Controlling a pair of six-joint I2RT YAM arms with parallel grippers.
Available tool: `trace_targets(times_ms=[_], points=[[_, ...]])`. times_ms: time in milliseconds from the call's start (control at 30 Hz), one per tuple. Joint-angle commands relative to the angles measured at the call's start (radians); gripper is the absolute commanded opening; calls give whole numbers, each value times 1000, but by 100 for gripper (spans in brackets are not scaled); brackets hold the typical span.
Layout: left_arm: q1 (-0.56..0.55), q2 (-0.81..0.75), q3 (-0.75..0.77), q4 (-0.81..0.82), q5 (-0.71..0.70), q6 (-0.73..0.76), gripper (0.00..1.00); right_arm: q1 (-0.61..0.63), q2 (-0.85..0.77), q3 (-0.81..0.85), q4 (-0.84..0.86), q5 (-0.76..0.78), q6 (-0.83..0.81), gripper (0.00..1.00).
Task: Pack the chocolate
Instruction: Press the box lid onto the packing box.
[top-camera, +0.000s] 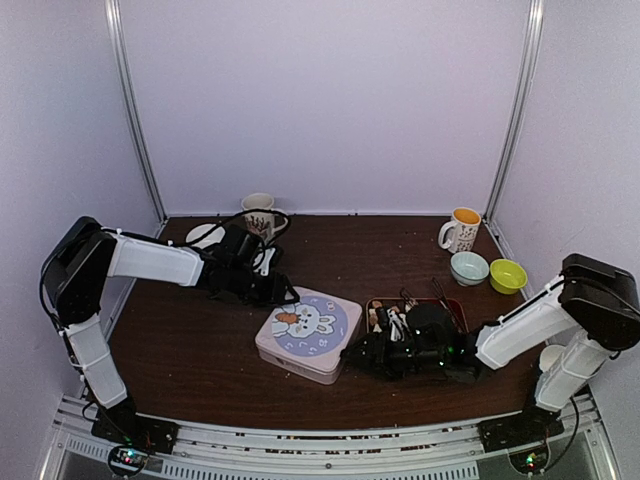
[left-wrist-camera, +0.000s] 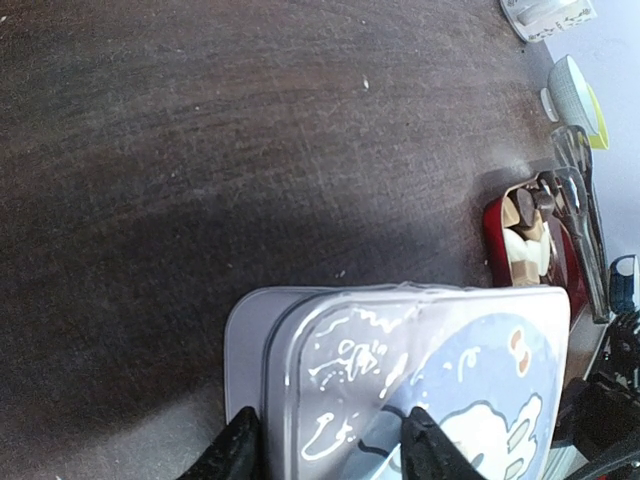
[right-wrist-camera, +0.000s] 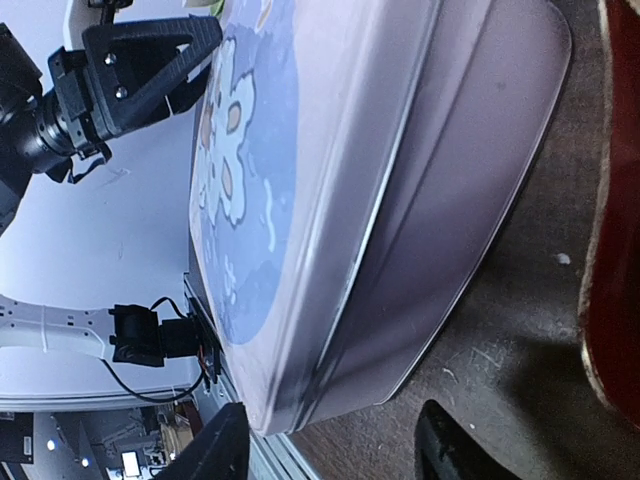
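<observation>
One closed tin (top-camera: 305, 335) with a rabbit on its lid sits in the middle of the dark tabletop (top-camera: 190, 345). Just to its right lies one red tray (top-camera: 458, 308), holding the chocolate (left-wrist-camera: 525, 240): a small heap of tan, white and dark brown pieces, too bunched together to count. One pair of metal tongs (left-wrist-camera: 580, 210) lies along the tray.

Two arms reach in from opposite sides. The left claw (top-camera: 283, 295) is at the tin's far left corner, its two fingers (left-wrist-camera: 240, 450) apart, one beside the tin's wall and the other over the lid; no grip shows. The right claw (top-camera: 352, 352) is low at the tin's near right corner, its two fingers (right-wrist-camera: 215, 445) also spread, holding nothing.

Along the back stand two mugs, one white (top-camera: 260, 214) at the left and one with a yellow inside (top-camera: 462, 230) at the right. Near the right mug are two bowls, one pale blue (top-camera: 468, 267) and one yellow-green (top-camera: 508, 275). One white saucer (top-camera: 205, 235) lies beside the left mug.
</observation>
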Motion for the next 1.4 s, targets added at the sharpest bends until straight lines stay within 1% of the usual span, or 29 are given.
trace_targets(times_ms=[0, 67, 133, 267, 367, 700, 900, 1133, 1367], points=[[-12, 8, 26, -34, 2, 25, 48, -14, -107, 20, -181, 64, -104, 64], [-12, 12, 31, -42, -1, 29, 48, -22, -162, 39, -285, 95, -149, 71], [-13, 14, 34, -46, -1, 30, 47, -40, -199, 54, -352, 119, -180, 76], [-12, 19, 42, -52, 0, 35, 47, -115, -233, 72, -433, 123, -236, 80], [-13, 19, 45, -56, 2, 36, 47, -170, -236, 93, -464, 109, -268, 80], [-12, 23, 47, -60, 6, 40, 46, -281, -180, 161, -454, 25, -333, 80], [-12, 27, 51, -65, 11, 41, 46, -295, -113, 213, -458, -21, -367, 81], [-13, 27, 55, -77, 11, 45, 45, -310, -69, 253, -457, -17, -387, 86], [-12, 27, 58, -81, 14, 46, 45, -323, -34, 304, -472, -7, -413, 87]])
